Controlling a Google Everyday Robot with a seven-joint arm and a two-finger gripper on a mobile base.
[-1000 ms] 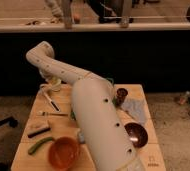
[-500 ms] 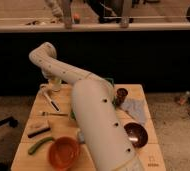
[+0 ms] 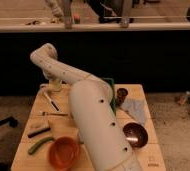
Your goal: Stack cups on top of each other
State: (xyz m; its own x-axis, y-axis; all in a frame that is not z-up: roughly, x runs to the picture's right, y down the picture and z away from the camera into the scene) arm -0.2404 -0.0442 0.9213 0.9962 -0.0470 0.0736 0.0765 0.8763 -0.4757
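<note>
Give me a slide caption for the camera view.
White robot arm reaches over a wooden table, gripper at its far corner beside a pale cup, orange bowl nearest the camera.

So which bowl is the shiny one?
The dark brown bowl right of the arm; the orange bowl looks dull. The gripper is far back, by a pale cup.

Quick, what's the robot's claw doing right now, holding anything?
Gripper: at the table's far left corner, down at a pale cup; closed; whether holding anything cannot be told.
</note>
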